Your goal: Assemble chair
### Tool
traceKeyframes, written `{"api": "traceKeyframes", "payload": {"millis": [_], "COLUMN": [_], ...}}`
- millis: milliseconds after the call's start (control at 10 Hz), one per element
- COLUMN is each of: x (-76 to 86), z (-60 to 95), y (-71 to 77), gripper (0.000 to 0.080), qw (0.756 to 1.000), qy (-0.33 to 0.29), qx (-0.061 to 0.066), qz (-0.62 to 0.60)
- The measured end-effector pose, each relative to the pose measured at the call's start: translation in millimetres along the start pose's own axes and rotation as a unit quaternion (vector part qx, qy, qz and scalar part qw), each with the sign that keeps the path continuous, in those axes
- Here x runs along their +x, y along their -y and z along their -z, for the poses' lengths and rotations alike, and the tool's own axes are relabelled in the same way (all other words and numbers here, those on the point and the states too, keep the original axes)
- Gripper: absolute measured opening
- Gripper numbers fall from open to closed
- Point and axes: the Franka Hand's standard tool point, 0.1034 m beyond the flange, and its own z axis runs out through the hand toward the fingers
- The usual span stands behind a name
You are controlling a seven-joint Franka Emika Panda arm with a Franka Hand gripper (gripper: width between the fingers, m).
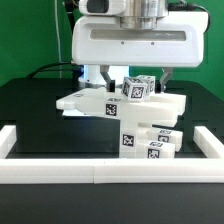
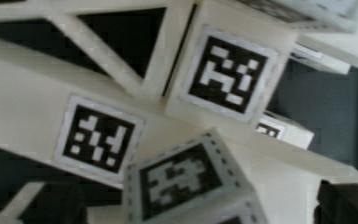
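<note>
end effector [image 1: 128,82]: fingers are spread apart, nothing is clamped, positioned over the chair parts.
chair parts [image 1: 122,105]: stacked mid-counter [image 1: 40,115]; tagged blocks [image 1: 150,143] are set at 5 o'clock.

white chair pieces [image 1: 125,105] bearing black-and-white square tags [image 2: 226,70]; black table [image 1: 30,110]; white border rails [image 1: 60,172]

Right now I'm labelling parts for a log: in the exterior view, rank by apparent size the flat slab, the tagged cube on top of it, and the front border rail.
1. Front border rail: longest, though nearest the camera.
2. Flat slab.
3. Tagged cube: clearly smallest.
</note>
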Motion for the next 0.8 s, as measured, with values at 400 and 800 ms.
{"api": "traceKeyframes", "payload": {"millis": [400, 800], "x": [-0.3, -0.3], "z": [-0.1, -0.1], "y": [-3.0, -3.6], "gripper": [0.0517, 0.0271], "qw": [0.998, 0.998], "qy": [0.001, 0.001], "qx": [-0.004, -0.004], "qz": [0.058, 0.057]}}
